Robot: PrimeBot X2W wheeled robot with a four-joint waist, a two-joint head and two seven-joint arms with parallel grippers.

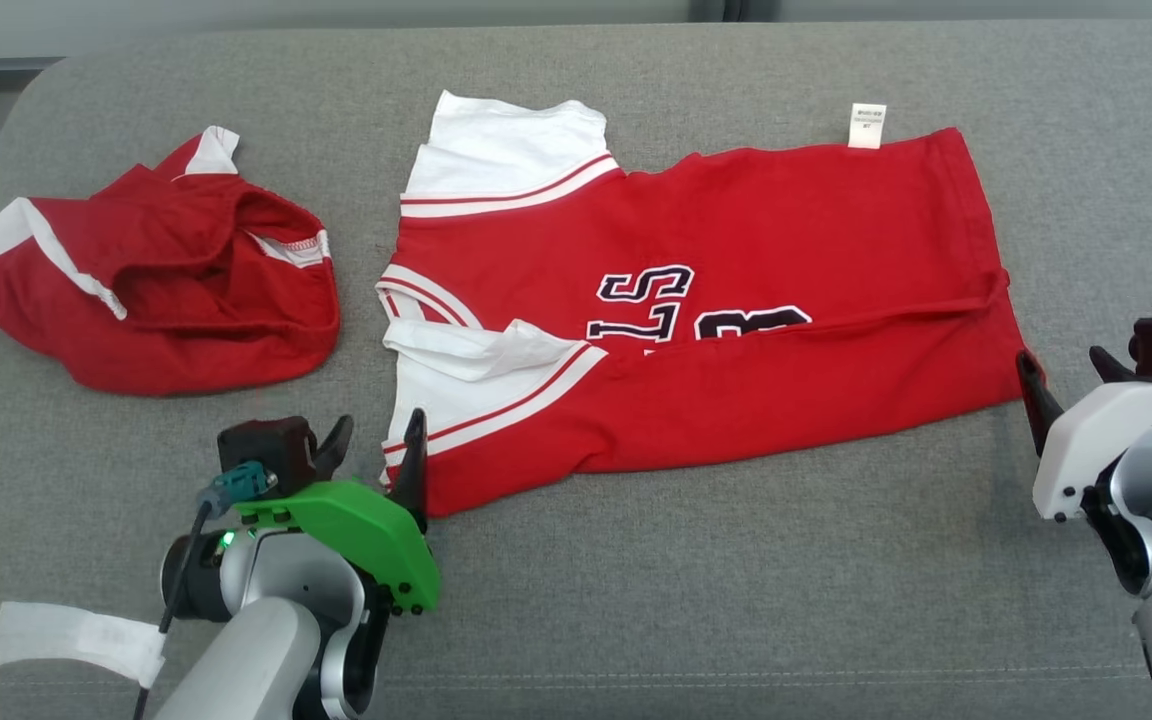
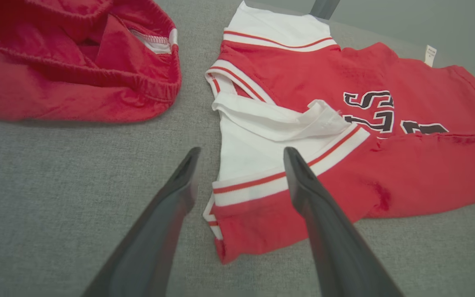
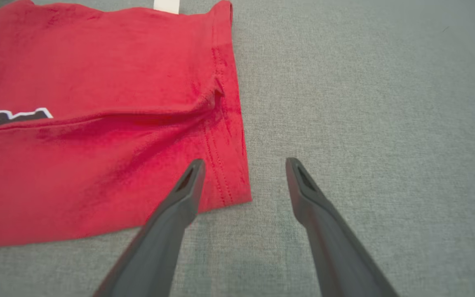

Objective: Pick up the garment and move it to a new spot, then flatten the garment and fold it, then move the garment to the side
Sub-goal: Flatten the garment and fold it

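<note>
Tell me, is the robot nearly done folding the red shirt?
Not quite. The shirt lies flat with its near edge folded over once. The left claw and right claw sit open at its corners, holding nothing. Likely left: more folding, then moving it aside.

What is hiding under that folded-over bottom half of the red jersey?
On the jersey, black lettering disappears beneath that flap. Its lower half is covered, so unreadable.

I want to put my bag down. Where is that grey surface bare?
Roomiest: the near band of grey surface, between the jersey and the front edge, left gripper to right gripper. Right of the jersey's hem is bare too. The left is crowded: shorts, a white strip, only a narrow gap to the jersey.
</note>
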